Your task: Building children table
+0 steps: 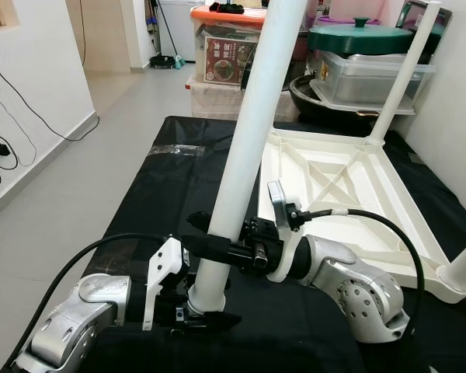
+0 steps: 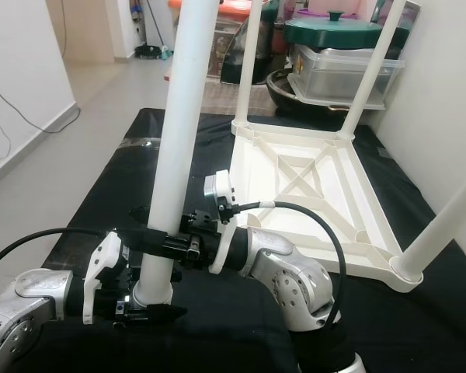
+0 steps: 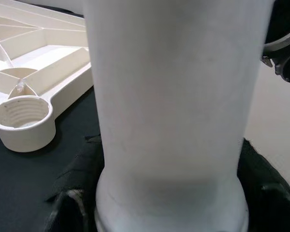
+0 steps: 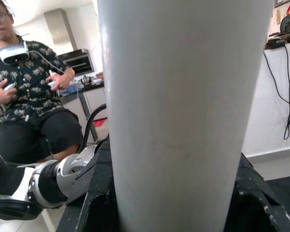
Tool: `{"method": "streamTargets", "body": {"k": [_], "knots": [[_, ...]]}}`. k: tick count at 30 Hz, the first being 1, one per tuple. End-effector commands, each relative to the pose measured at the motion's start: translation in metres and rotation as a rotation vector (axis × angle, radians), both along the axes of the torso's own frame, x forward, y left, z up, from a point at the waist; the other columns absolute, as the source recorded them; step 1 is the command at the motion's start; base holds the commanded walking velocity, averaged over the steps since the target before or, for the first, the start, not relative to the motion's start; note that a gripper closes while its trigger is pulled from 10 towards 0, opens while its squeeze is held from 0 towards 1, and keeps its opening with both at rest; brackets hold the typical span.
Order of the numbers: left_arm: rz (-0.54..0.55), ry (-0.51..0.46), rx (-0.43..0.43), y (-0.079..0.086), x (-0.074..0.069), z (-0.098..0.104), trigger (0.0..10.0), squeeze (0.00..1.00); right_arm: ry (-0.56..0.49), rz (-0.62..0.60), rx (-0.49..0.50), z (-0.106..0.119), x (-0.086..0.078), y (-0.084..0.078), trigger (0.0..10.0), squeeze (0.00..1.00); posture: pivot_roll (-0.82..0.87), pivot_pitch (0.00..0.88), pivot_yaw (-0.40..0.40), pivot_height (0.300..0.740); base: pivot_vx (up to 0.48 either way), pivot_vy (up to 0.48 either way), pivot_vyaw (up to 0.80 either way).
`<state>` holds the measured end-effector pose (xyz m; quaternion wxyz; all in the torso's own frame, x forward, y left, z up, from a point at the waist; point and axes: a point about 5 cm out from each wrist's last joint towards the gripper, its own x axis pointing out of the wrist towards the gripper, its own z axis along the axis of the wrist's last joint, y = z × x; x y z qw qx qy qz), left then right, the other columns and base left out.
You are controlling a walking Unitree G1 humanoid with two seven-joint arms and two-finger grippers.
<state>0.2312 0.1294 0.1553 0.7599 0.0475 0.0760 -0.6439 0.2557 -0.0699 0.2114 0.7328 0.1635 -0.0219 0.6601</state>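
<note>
You had both arms reaching in low. Left gripper [image 1: 206, 307] was clamped shut, and right gripper [image 1: 210, 233] gripped tight just above it.

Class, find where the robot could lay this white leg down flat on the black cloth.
The black cloth is bare left of the upturned tabletop, from the tape to the grippers. Crowded: the near edge, where the left gripper and right gripper clamp the table leg, and the right side.

Bright, even indoor light, hardly any shadows. The white leg [image 3: 171, 96] is fairly clear in both wrist views; head views look sharp.
</note>
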Motion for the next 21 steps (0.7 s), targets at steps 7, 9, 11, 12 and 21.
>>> {"method": "streamTargets", "body": {"k": [7, 9, 11, 12, 21], "knots": [[0.143, -0.067, -0.042, 0.011, 0.019, 0.006, 10.0, 1.00, -0.014, -0.033, 0.011, -0.002, 0.003, -0.005, 0.0, 0.00, 0.15, 0.000, -0.060, 0.740, 0.000, 0.000, 0.00], [0.169, -0.086, -0.067, 0.013, 0.021, 0.010, 10.0, 1.00, -0.018, -0.044, 0.006, -0.002, 0.003, -0.006, 0.0, 0.00, 0.15, 0.000, -0.059, 0.740, 0.000, 0.000, 0.00], [0.249, -0.121, -0.136, 0.020, 0.026, 0.021, 10.0, 1.00, -0.027, -0.093, -0.012, -0.004, 0.008, -0.016, 0.0, 0.00, 0.15, 0.000, -0.068, 0.740, 0.000, 0.000, 0.00], [0.273, -0.125, -0.154, 0.023, 0.027, 0.025, 10.0, 1.00, -0.033, -0.117, -0.022, -0.005, 0.011, -0.022, 0.0, 0.00, 0.16, 0.000, -0.068, 0.740, 0.000, 0.000, 0.00], [0.421, -0.146, -0.111, 0.051, 0.022, 0.024, 10.0, 1.00, -0.099, -0.265, -0.119, -0.005, 0.033, -0.053, 0.0, 0.00, 0.16, 0.000, -0.085, 0.740, 0.000, 0.000, 0.00]]}}
